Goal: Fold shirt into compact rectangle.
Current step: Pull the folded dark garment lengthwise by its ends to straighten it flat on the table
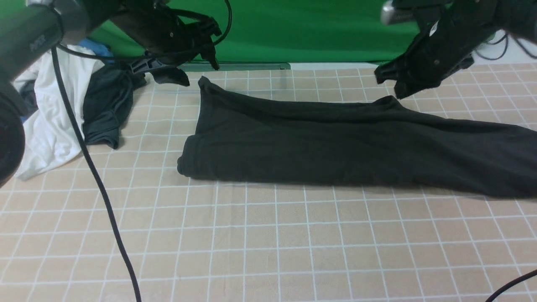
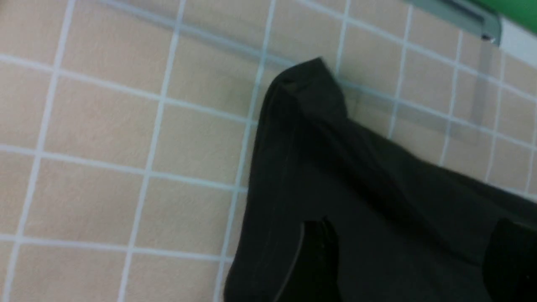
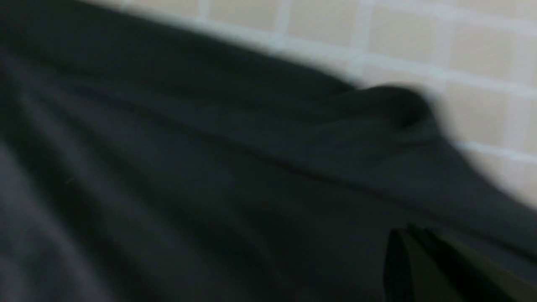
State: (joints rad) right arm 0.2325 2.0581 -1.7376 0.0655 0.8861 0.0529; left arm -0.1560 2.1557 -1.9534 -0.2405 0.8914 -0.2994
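Shirt [image 1: 335, 147] folded lengthwise on table [image 1: 268, 243] — lettering on left arm [image 1: 29, 35] unreadable.

Both arms are extended forward and held raised. The left gripper [image 1: 197, 72] is seen with jaws spread apart, empty. The right gripper [image 1: 390, 86] is angled downward; its jaws are closed.

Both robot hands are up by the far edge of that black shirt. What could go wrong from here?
The shirt is a long band with peaked far corners; uneven grabs could leave a skewed fold. The left hand hangs near a dark grey garment and might catch it. The loose cable could snag cloth.
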